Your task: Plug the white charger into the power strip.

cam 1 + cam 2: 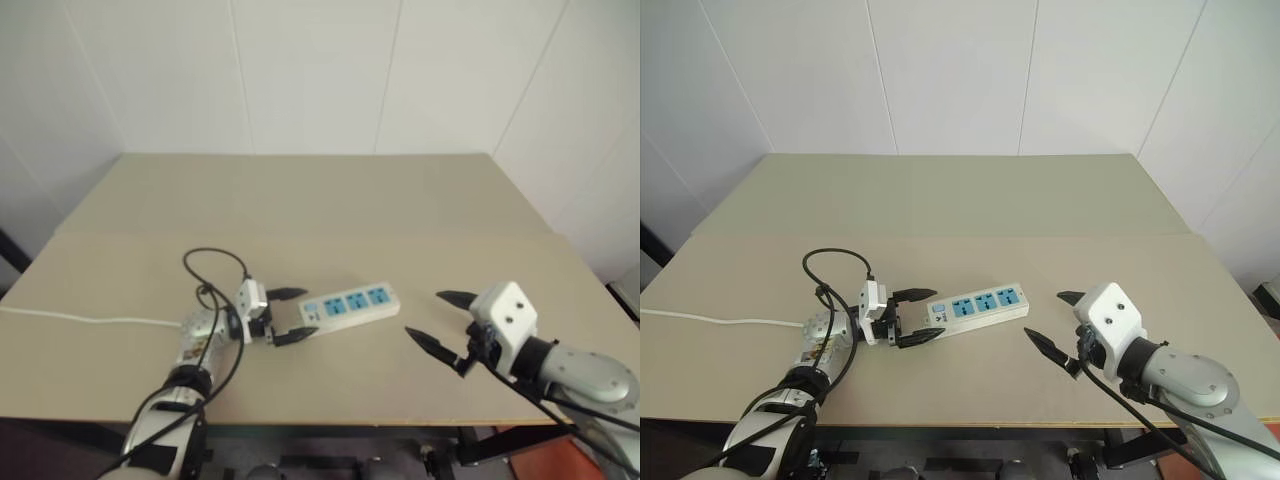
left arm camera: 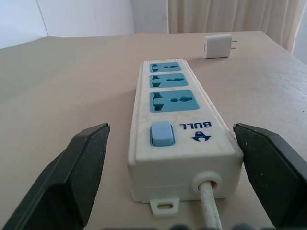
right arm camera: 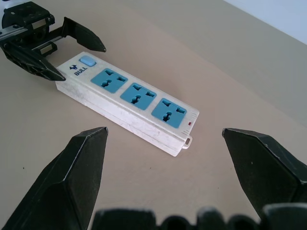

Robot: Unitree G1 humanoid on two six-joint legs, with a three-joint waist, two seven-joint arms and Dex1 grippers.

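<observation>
While strip (image 1: 348,304) lies mid-frame on table (image 1: 300,200), left gripper (image 1: 291,316) spread around switch end; right gripper (image 1: 440,320) spread, empty, lower right.

You can read "BULL" in blue beside a small blue logo on the power strip (image 2: 177,139), next to its switch (image 2: 160,133), between the left fingers (image 2: 72,177).

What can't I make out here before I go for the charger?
- White charger: small and far in the left wrist view; its prongs point right there.
- Power strip: whether the left gripper touches its switch end.
- Cord: cut off at the picture edge.
</observation>
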